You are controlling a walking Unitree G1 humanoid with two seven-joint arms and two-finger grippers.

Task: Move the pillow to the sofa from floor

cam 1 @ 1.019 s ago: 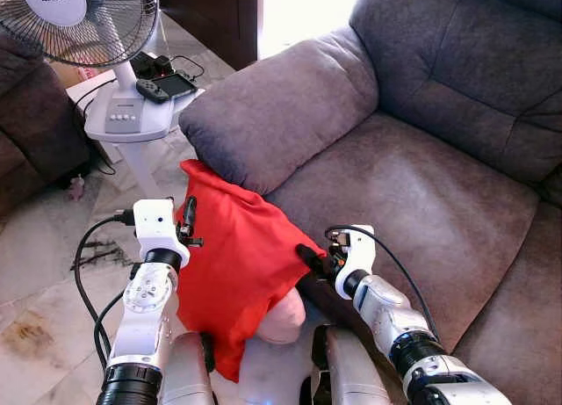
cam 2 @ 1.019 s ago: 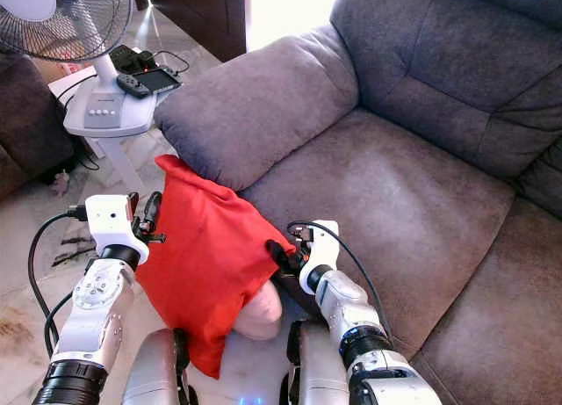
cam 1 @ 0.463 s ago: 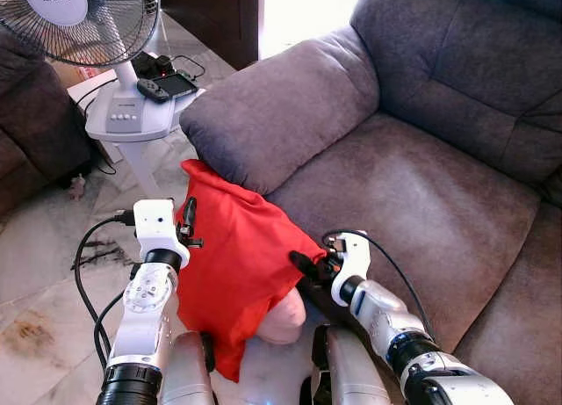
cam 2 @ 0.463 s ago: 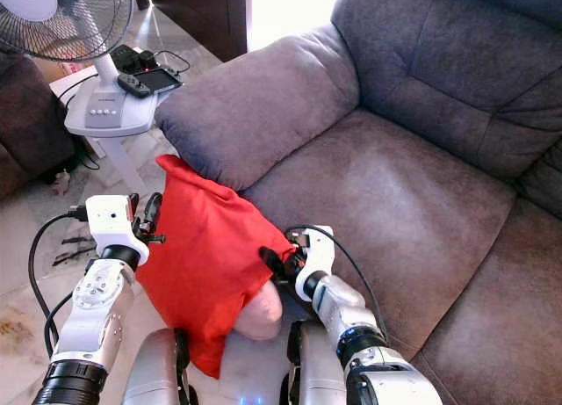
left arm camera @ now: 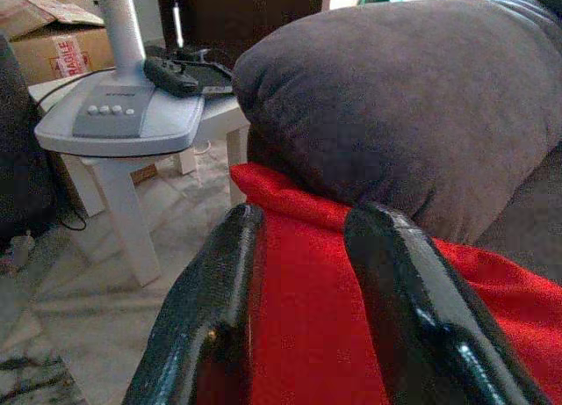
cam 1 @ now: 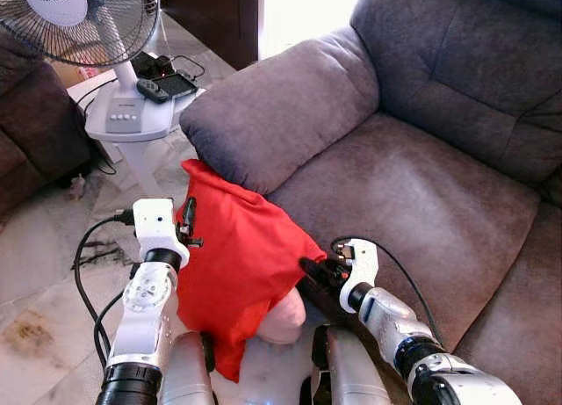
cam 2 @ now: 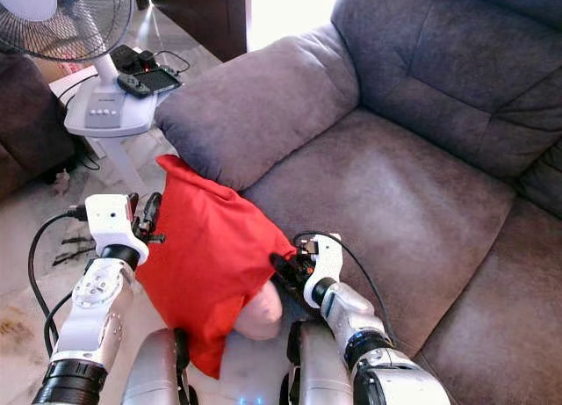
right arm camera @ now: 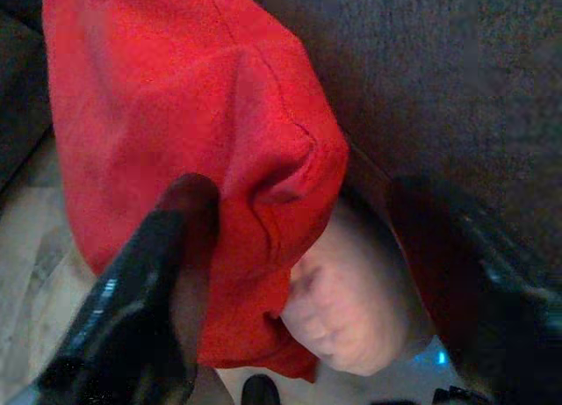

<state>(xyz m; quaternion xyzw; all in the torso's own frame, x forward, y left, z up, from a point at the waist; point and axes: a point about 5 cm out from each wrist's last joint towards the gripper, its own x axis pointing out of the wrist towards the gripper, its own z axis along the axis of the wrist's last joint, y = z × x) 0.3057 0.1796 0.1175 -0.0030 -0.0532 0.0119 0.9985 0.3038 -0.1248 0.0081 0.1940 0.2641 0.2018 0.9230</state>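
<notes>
The red pillow [cam 1: 237, 256] hangs off the floor against the front of the grey sofa seat [cam 1: 413, 194], its top corner under the armrest [cam 1: 281, 106]. A pink inner cushion [cam 1: 283, 317] bulges out of its lower end. My left gripper [cam 1: 187, 219] is at the pillow's left edge; in the left wrist view its fingers [left arm camera: 219, 317] are close together with red fabric [left arm camera: 316, 335] between them. My right gripper [cam 1: 314, 271] sits at the pillow's right corner. In the right wrist view its fingers [right arm camera: 132, 308] are spread wide around that corner [right arm camera: 263, 159].
A standing fan [cam 1: 83, 18] and a small white table [cam 1: 132, 115] with a game console [cam 1: 167, 87] stand on the tiled floor at left. Cables [cam 1: 97, 247] lie on the floor. Another dark sofa [cam 1: 26, 133] is at the far left.
My right gripper has shifted slightly down and to the right along the pillow's right corner. The left arm and the pillow have stayed put.
</notes>
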